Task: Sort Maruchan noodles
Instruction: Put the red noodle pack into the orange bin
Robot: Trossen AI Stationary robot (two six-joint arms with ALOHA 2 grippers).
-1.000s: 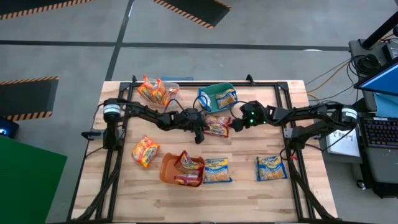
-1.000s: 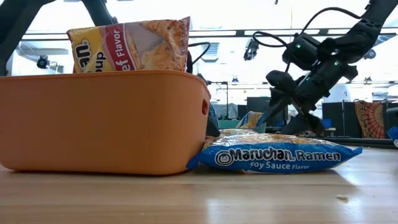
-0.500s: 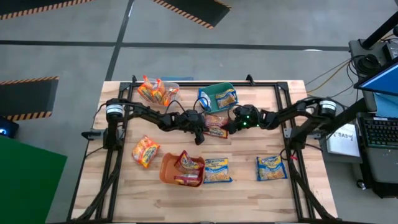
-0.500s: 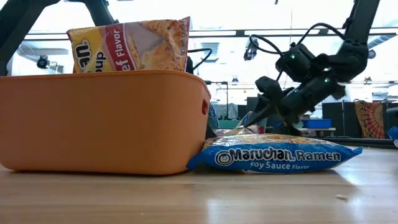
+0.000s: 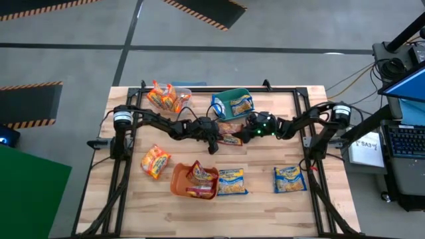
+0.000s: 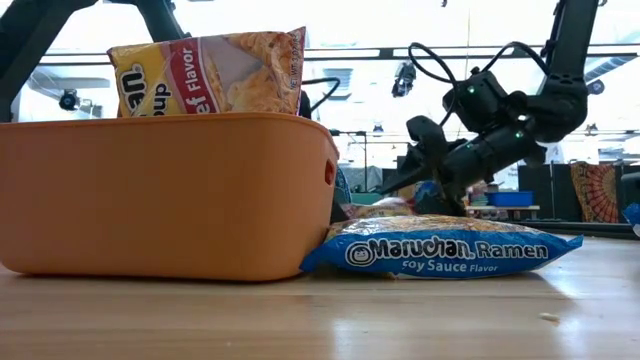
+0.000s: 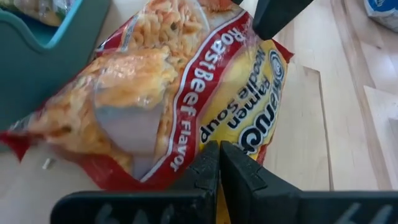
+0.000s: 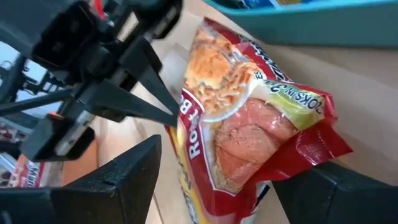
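Note:
A dark red Maruchan packet lies mid-table just in front of the teal tub, between both grippers. My left gripper is shut on its left edge. My right gripper is open, its fingers on either side of the packet's right end. Blue packets sit in the teal tub, orange ones in the clear tub, red ones in the orange tub. My left gripper pinches the red packet's edge between its two shut fingers, coming at a slant from the table's left. The packet spreads out beyond the fingertips toward the teal tub; whether it is clear of the table cannot be told. My right gripper: I cannot tell whether its open fingers touch the packet.
Two blue packets lie near the table's near edge, and an orange packet lies left of the orange tub. In the low view the orange tub and a blue packet fill the foreground.
My right gripper has moved toward the table's left, closing on the red packet until its open fingers stand around the packet's right end. My left gripper has kept its hold in place.

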